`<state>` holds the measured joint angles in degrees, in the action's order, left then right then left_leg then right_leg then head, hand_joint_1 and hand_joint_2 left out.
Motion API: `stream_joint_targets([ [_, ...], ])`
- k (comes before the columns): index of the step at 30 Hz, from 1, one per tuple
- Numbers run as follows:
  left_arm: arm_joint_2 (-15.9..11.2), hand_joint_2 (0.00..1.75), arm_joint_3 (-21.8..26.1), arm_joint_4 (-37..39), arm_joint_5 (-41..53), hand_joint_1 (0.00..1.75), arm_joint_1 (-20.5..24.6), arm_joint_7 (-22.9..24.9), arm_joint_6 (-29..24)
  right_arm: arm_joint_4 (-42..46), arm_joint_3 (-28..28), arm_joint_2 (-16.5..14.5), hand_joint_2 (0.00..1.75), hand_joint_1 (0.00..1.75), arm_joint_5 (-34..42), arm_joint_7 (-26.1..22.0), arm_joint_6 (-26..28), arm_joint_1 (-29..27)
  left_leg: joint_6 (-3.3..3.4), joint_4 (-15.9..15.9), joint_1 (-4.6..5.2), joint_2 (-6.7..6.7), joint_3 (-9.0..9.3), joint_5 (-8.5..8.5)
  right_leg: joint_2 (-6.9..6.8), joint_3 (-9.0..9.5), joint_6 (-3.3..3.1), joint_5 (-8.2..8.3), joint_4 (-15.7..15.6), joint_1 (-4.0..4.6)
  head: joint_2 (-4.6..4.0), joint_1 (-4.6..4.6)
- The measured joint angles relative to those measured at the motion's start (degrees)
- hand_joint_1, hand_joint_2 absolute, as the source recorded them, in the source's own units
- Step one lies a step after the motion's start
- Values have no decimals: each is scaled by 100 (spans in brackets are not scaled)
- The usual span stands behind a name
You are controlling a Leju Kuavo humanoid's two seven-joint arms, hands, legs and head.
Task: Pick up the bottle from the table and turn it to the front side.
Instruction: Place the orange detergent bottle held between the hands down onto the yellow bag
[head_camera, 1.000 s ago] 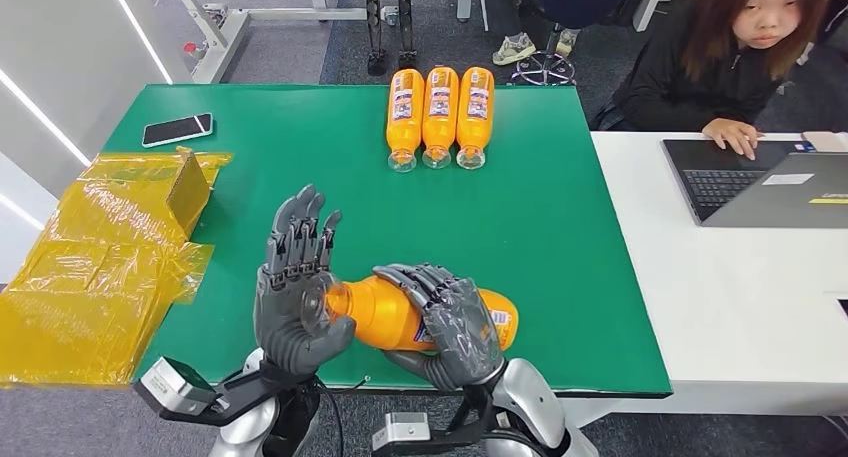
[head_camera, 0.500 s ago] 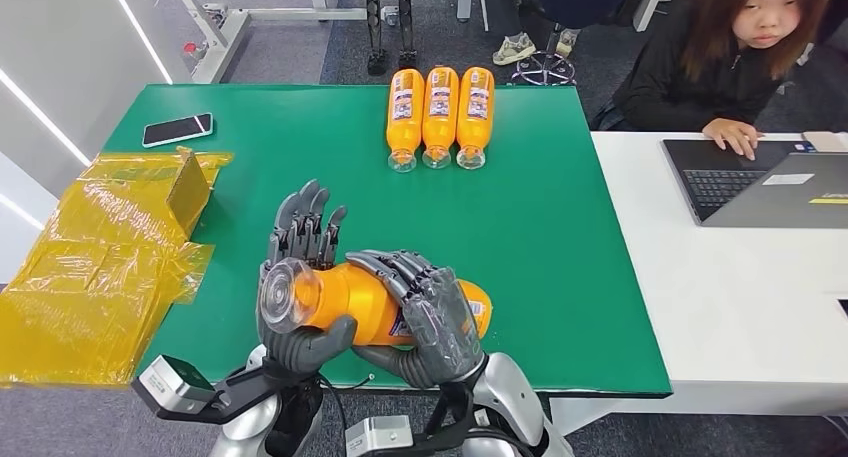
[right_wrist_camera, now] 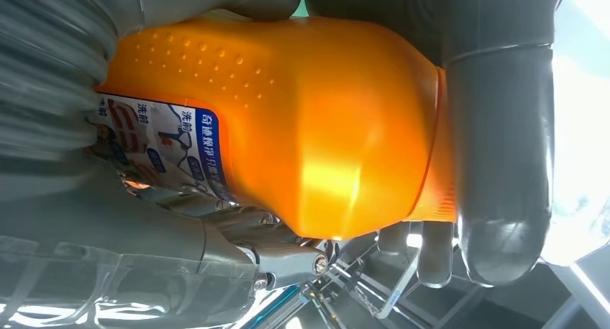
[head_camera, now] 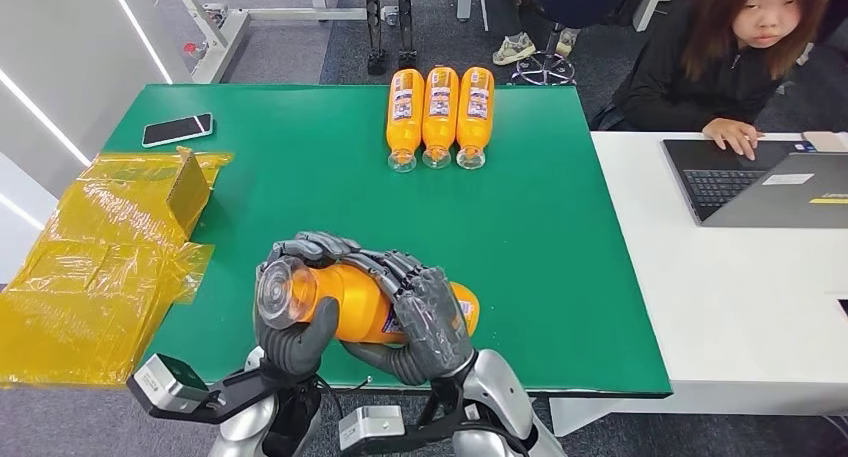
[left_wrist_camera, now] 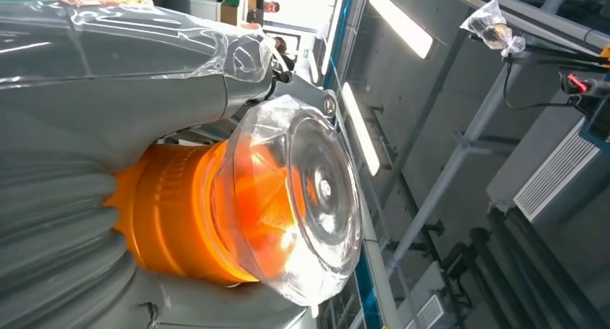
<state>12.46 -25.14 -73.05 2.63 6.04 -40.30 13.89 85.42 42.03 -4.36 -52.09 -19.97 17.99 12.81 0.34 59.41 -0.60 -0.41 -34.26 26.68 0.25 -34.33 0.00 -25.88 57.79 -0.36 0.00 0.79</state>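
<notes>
Orange bottle (head_camera: 360, 302) held sideways above the near edge of the green surface (head_camera: 560, 267), clear cap toward the robot's left. Left hand (head_camera: 290, 322) wraps its fingers (head_camera: 305, 247) around the neck; right hand (head_camera: 425, 322) clasps the labelled body (three more bottles (head_camera: 440, 112) lie at the far edge).
</notes>
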Motion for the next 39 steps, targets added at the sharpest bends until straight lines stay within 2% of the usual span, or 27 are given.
stream_joint_targets([
  [1,-4,175,4,0,-8,175,0,0,-1,-14,1,-3,175,175,0,-1,-5,6,0,0,0,0,0,0,0,0,0,0,0,0,0,1],
  [8,-27,175,10,0,-81,175,1,0,52,-85,5,-18,175,175,-1,-4,-19,50,0,0,0,0,0,0,0,0,0,0,0,0,0,1],
  [9,-27,175,11,0,-82,175,1,0,54,-89,6,-19,175,164,3,-4,-23,55,0,0,0,0,0,0,0,0,0,0,0,0,0,1],
  [12,-28,175,15,0,-80,175,2,0,56,-99,10,-19,175,34,30,-3,-32,66,0,0,0,0,0,0,0,0,0,0,0,0,0,1],
  [13,-29,175,18,0,-79,175,3,0,56,-102,11,-19,175,0,47,-2,-37,67,0,0,0,0,0,0,0,0,0,0,0,0,0,1],
  [19,-34,175,68,0,-76,175,5,0,58,-103,11,-26,175,0,144,-12,-19,64,0,0,0,0,0,0,0,0,0,0,0,0,0,-1],
  [23,-35,175,78,0,-80,175,10,0,93,-102,11,-34,175,0,216,-142,193,47,0,0,0,0,0,0,0,-1,0,0,0,0,0,0],
  [26,-26,175,67,-3,-80,175,20,0,127,-56,9,-56,175,0,512,-461,633,-17,0,0,0,-1,0,0,0,-1,0,0,0,0,0,-1],
  [30,-19,175,91,-4,-116,175,71,2,111,330,-75,-94,175,0,1210,-1147,1577,-206,0,0,0,0,-1,0,2,-2,0,0,0,-1,0,1],
  [32,-28,175,112,-1,-115,175,62,5,102,568,-164,-122,175,0,1522,-1397,1881,-241,0,0,1,5,-1,0,6,-5,0,0,0,-1,0,1],
  [36,-30,175,116,0,-123,175,45,7,72,938,-326,-129,175,0,1986,-1864,2025,-363,0,1,1,5,-1,0,6,-5,0,0,0,0,0,1],
  [39,-32,175,124,0,-123,175,17,7,-2,1337,-499,-130,175,0,2185,-1984,2033,-507,0,0,1,4,-2,0,5,-5,0,0,0,0,0,1],
])
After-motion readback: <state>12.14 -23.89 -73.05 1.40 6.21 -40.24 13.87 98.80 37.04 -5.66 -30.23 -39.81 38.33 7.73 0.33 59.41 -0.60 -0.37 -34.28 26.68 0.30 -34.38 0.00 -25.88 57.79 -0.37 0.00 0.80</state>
